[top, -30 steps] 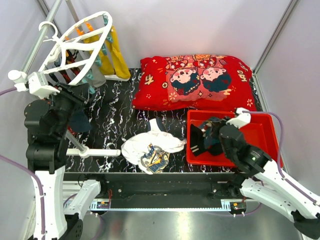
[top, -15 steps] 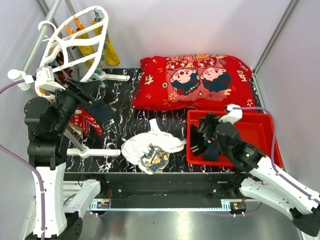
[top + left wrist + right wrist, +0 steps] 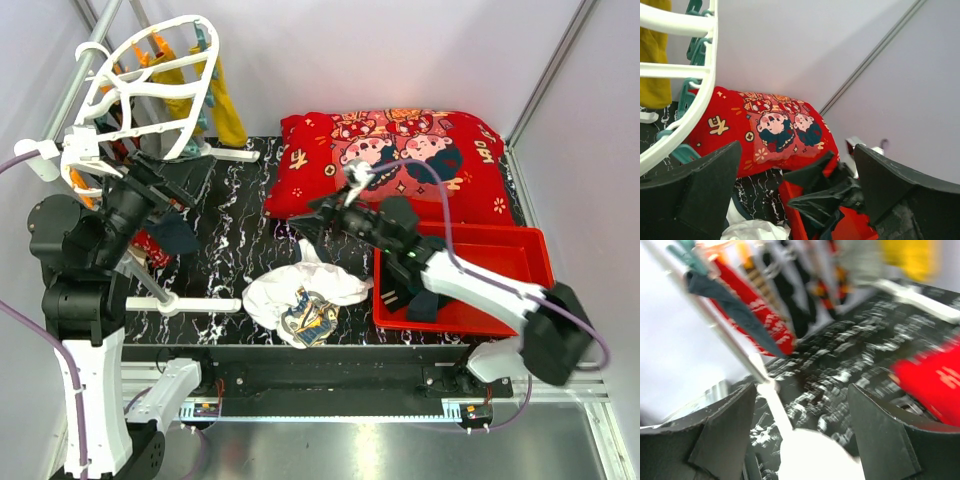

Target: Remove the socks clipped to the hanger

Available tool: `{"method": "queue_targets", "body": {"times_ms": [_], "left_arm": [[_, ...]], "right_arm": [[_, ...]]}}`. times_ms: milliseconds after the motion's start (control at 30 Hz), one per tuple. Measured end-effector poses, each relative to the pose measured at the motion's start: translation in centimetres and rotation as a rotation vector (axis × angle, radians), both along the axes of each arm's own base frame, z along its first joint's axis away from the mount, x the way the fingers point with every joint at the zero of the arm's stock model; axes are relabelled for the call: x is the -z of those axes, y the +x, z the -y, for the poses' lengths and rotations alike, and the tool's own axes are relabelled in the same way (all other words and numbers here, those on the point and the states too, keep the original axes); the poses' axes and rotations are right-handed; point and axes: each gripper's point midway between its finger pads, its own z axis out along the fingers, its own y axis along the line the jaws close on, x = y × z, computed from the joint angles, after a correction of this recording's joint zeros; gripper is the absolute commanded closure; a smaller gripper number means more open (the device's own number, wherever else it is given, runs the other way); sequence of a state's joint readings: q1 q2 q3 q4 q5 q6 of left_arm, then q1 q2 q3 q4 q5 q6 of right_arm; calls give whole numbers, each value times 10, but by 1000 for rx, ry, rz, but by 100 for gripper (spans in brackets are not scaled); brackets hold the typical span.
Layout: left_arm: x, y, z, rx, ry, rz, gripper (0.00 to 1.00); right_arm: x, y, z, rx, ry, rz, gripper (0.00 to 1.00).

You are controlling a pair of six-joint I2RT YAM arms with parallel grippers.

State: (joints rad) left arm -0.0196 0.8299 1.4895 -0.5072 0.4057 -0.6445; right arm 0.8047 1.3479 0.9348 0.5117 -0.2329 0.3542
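Pale lilac walls (image 3: 400, 50); black marbled tabletop (image 3: 240, 230); shiny, possibly steel, floor (image 3: 380, 450) below.

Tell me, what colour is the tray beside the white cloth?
Bright red; the tray shows best in the top external view.

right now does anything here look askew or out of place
Yes. The hanger tilts steeply instead of hanging level, mustard socks clipped on its far side. A white garment lies crumpled on the table near the front edge.
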Motion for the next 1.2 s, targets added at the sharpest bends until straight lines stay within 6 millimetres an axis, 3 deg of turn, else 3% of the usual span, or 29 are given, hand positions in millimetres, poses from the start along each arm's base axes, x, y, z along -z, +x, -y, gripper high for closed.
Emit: {"method": "queue_targets", "body": {"times_ms": [233,400,567,767,967,1000,1100,1133,1200], "left_arm": [[-11,-15,-3,-17,39,22,1],[-18,-30,-9,-47,72,50,1],[-22,-38,-15,-85,102,62,1],[-20,-50,-23,-131,136,72,1],[-17,-65,-35,-197,155,87,1],[-17,-65,-36,-202,159,86,1],[-14,-64,-39,-219,162,74,1],[-14,-63,-40,-227,162,72,1],[-12,-62,-43,-244,165,69,1]], "right_arm": [[-21,-15,-102,-269,78,143,15],[-33,-31,-161,-371,157,242,14],[-6,-26,-205,-402,210,273,15],[35,-16,-244,-418,237,265,15],[41,-21,-273,-443,276,286,17],[40,-21,-276,-446,282,290,19],[36,-22,-281,-449,296,300,46],[35,-21,-282,-448,297,300,62],[36,-20,-282,-442,295,297,72]]}}
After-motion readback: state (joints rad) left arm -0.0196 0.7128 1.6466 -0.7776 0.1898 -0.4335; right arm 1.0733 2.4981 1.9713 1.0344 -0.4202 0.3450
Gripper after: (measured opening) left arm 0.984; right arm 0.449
